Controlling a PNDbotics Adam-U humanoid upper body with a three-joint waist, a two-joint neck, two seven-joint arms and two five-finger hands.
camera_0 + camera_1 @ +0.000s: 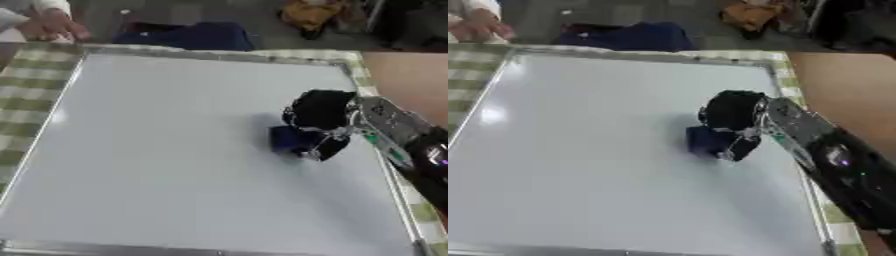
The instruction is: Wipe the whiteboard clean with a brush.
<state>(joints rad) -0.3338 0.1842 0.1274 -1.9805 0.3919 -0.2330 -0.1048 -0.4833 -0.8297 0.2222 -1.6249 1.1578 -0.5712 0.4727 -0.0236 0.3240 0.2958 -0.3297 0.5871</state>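
Observation:
A large whiteboard (pixel 166 150) with a silver frame lies flat and fills most of both views; its surface looks plain white, with no marks that I can make out. My right hand (pixel 319 112) comes in from the right and sits over the board's right half, fingers curled round a dark blue brush (pixel 285 140) that presses on the board. The hand covers the brush's top. My left hand shows in neither view.
A green and white checked cloth (pixel 26 95) lies under the board and shows along its left, top and right edges. A person's hand (pixel 52 27) rests at the far left corner. A dark blue object (pixel 188 36) lies beyond the far edge.

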